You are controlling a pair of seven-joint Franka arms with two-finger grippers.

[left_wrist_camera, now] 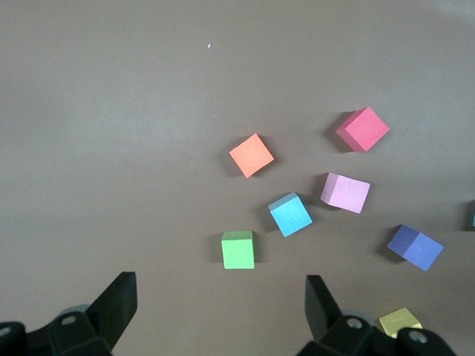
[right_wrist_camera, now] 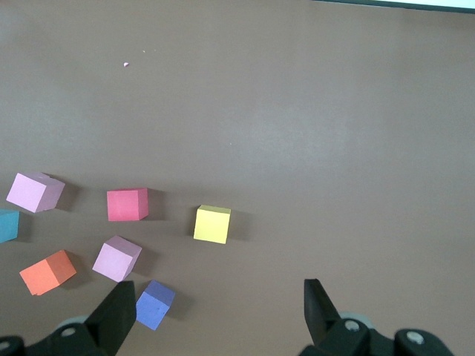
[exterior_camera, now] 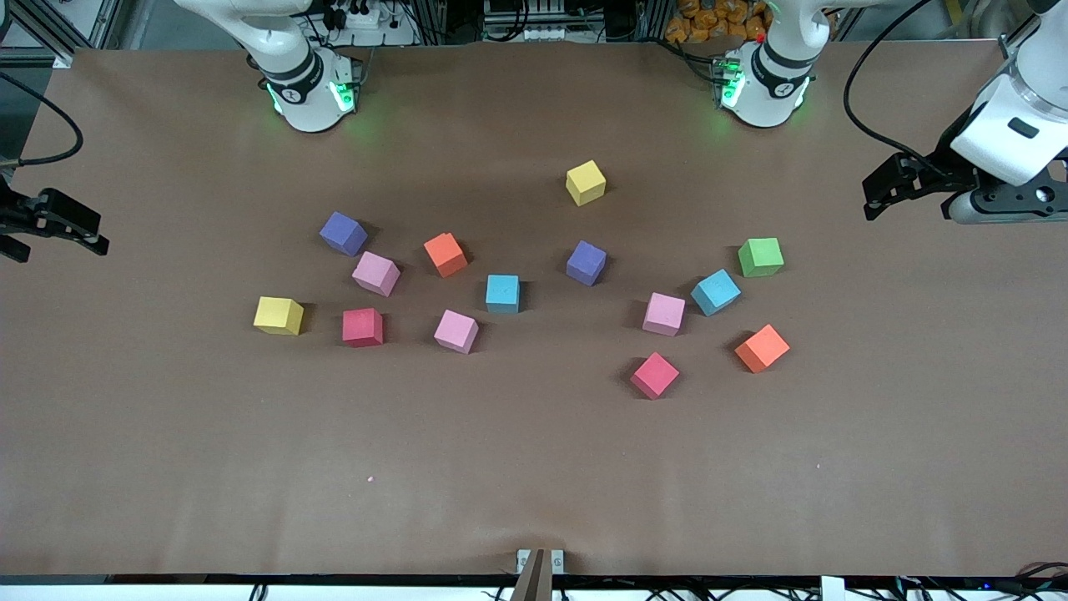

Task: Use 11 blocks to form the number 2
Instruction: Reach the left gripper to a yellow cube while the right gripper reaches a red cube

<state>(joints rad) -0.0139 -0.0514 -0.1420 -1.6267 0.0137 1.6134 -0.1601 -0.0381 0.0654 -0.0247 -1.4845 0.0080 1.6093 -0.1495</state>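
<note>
Fourteen cubes lie scattered and apart across the middle of the counter (exterior_camera: 534, 467), no digit formed yet. The left end effector (exterior_camera: 872, 200) hangs released and empty over the counter's edge at its own end, the green cube (exterior_camera: 760, 256) and a light blue block (exterior_camera: 716, 292) the closest to it. The right end effector (exterior_camera: 50, 229) waits spread wide and empty at its end, a yellow block (exterior_camera: 279, 315) closest.
</note>
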